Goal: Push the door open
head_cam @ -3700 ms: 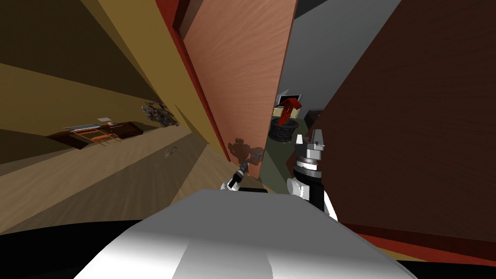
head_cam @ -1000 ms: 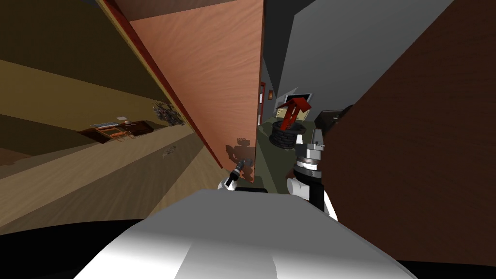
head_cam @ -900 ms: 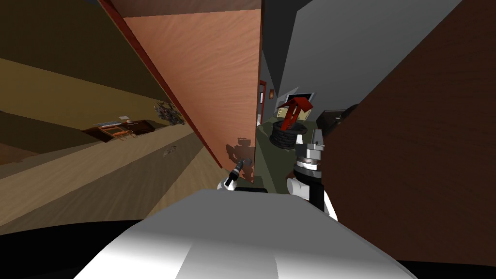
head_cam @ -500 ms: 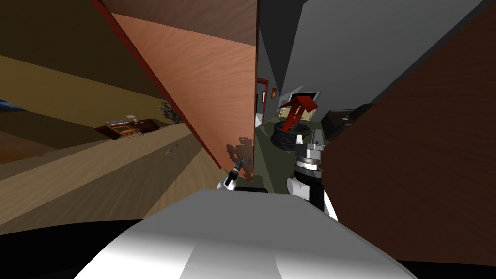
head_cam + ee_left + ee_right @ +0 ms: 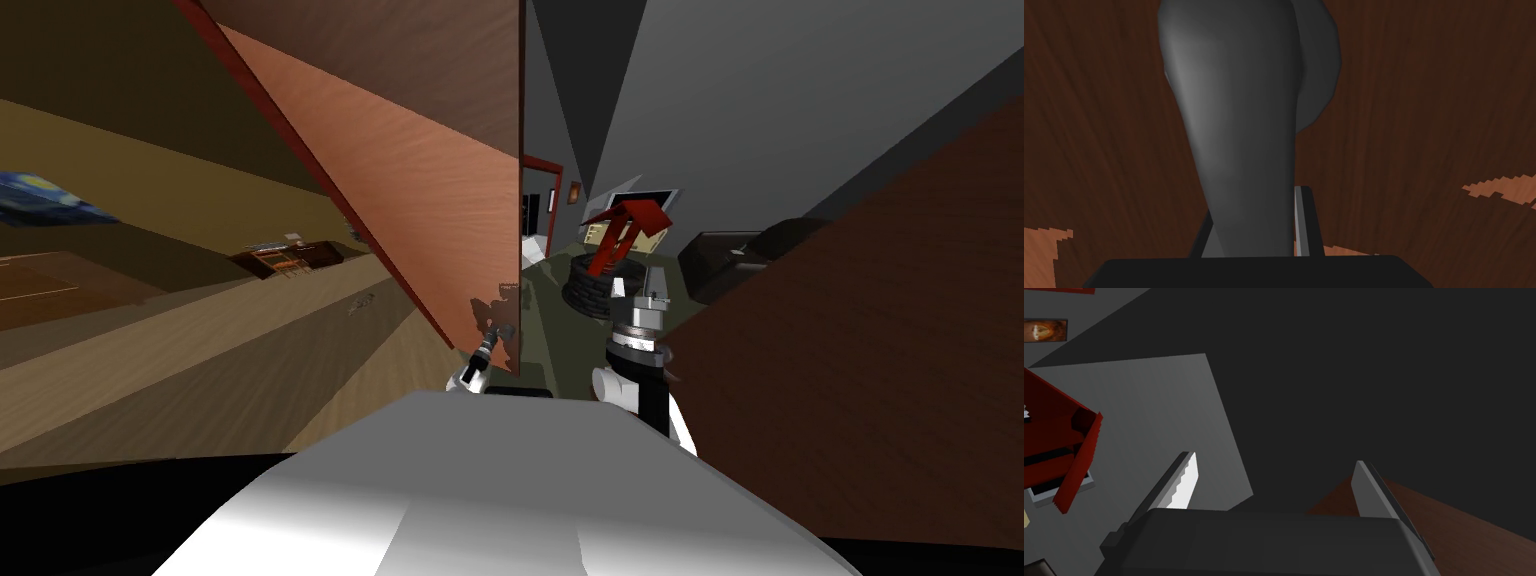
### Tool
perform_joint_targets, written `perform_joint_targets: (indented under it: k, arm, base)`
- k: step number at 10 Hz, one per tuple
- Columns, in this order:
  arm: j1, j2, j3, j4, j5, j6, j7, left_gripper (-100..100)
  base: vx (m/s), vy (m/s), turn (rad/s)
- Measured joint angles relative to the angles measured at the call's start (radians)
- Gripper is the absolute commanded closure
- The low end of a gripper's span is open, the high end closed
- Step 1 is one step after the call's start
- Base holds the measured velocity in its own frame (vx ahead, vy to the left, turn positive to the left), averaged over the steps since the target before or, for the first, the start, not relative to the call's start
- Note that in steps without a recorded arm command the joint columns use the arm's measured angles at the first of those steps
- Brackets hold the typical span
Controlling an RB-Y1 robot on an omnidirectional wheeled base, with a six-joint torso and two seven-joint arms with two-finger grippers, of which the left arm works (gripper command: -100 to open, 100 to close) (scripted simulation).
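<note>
The reddish-brown wooden door (image 5: 420, 190) stands partly swung away, its free edge running down the middle of the head view. My left gripper (image 5: 492, 340) is at the door's lower free edge. In the left wrist view its fingers (image 5: 1301, 220) press the sides of a dark grey lever handle (image 5: 1239, 125), with the door face (image 5: 1424, 125) right behind; this gripper (image 5: 1251, 240) is shut on the handle. My right gripper (image 5: 641, 283) is raised beside the opening, apart from the door, and its fingers (image 5: 1184, 480) stand open with nothing between them.
A dark brown door leaf rises close on my right. Beyond the opening lie an olive floor (image 5: 555, 330), a stack of black tyres with a red object (image 5: 598, 285), a dark seat (image 5: 730, 262) and a red-framed doorway (image 5: 540, 200). A wood floor (image 5: 250, 360) stretches to the left.
The door has swung further away and its free edge has shifted left in the head view, which has turned too. More of the grey room shows. My left gripper stays on the handle.
</note>
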Motion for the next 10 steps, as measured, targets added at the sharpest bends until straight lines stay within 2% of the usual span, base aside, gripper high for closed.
perform_joint_targets:
  k: [4, 6, 9, 10]
  arm:
    - [-0.010, -0.006, 0.041, 0.010, 0.000, -0.003, 0.003, 100]
    - [-0.017, -0.004, 0.056, 0.015, 0.003, -0.008, 0.004, 100]
    - [-0.014, 0.001, 0.069, 0.027, 0.011, -0.001, -0.011, 100]
    - [0.009, 0.008, 0.069, -0.011, 0.011, 0.013, -0.011, 100]
  base:
    - [0.122, -0.140, 0.075]
    - [0.090, -0.038, 0.054]
    - [0.183, -0.082, 0.060]
    - [0.211, -0.079, 0.076]
